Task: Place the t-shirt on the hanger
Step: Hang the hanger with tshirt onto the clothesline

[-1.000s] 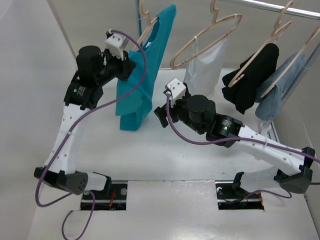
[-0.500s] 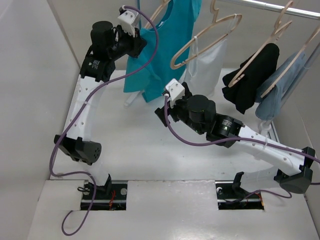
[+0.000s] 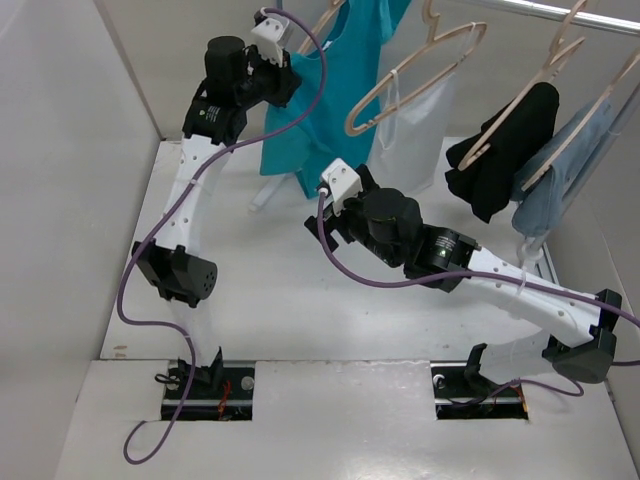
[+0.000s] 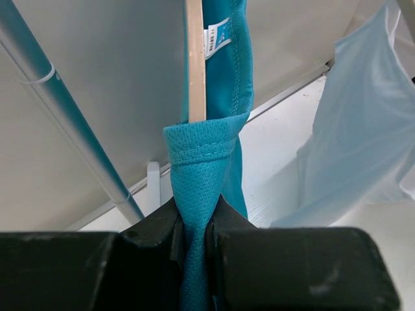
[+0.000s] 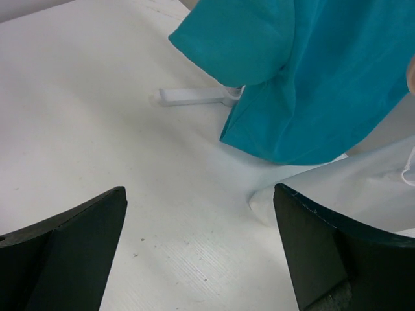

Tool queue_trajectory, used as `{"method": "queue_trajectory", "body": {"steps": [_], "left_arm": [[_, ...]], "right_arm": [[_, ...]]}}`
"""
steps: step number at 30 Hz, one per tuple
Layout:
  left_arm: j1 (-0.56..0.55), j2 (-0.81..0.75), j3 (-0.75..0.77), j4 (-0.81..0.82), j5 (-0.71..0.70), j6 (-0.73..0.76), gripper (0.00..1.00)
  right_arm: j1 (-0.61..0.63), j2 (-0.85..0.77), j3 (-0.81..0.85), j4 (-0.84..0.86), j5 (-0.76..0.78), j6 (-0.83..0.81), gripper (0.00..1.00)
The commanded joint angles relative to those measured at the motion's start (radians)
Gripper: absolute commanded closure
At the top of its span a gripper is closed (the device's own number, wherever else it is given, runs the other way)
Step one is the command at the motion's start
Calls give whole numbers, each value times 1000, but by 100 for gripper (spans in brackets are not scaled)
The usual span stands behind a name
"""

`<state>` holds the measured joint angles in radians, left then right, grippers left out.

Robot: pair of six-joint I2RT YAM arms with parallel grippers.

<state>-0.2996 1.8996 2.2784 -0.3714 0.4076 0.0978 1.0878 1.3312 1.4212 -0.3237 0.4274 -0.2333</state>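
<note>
The teal t-shirt (image 3: pixel 330 110) hangs clear of the table at the back, draped on the pale wooden hanger (image 3: pixel 322 22), whose top runs out of the top view. My left gripper (image 3: pixel 288 80) is raised high beside it. In the left wrist view it (image 4: pixel 194 217) is shut on a bunched fold of the t-shirt (image 4: pixel 198 168), just below the hanger's wooden edge (image 4: pixel 195 58) and a white neck label (image 4: pixel 217 35). My right gripper (image 3: pixel 322 222) is well above the table. It stands open (image 5: pixel 200 194) with nothing between its fingers, and the t-shirt's lower hem (image 5: pixel 311 78) hangs beyond it.
On the rail (image 3: pixel 560 15) hang a white top (image 3: pixel 410 120), a black garment (image 3: pixel 500 150) and a pale blue garment (image 3: pixel 555 190), each on a like hanger. The rack's pole (image 4: pixel 65 110) rises at the left and its white foot (image 5: pixel 194 97) lies on the table. A wall closes the left side.
My left arm has swung toward the back and slightly to the right, drawing the t-shirt along. The right arm has shifted slightly left, still open.
</note>
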Motion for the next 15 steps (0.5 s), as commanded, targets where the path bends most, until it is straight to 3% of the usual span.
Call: {"method": "queue_trajectory", "body": {"steps": [1, 9, 10, 12, 14, 15], "left_arm": [[-6, -37, 13, 29, -30, 35, 100], [-19, -117, -114, 11, -73, 65, 100], [-19, -137, -114, 22, -73, 65, 82], [-19, -146, -123, 22, -98, 65, 60], [-19, -178, -123, 31, -98, 65, 43], [-19, -188, -123, 31, -98, 65, 39]], "right_arm": [[6, -7, 48, 8, 24, -11, 1], [6, -17, 39, -2, 24, -11, 1], [6, -17, 39, -2, 24, -11, 1], [6, -17, 39, -11, 24, -11, 1], [6, -26, 28, -11, 24, -11, 1], [6, -26, 18, -11, 13, -2, 1]]}}
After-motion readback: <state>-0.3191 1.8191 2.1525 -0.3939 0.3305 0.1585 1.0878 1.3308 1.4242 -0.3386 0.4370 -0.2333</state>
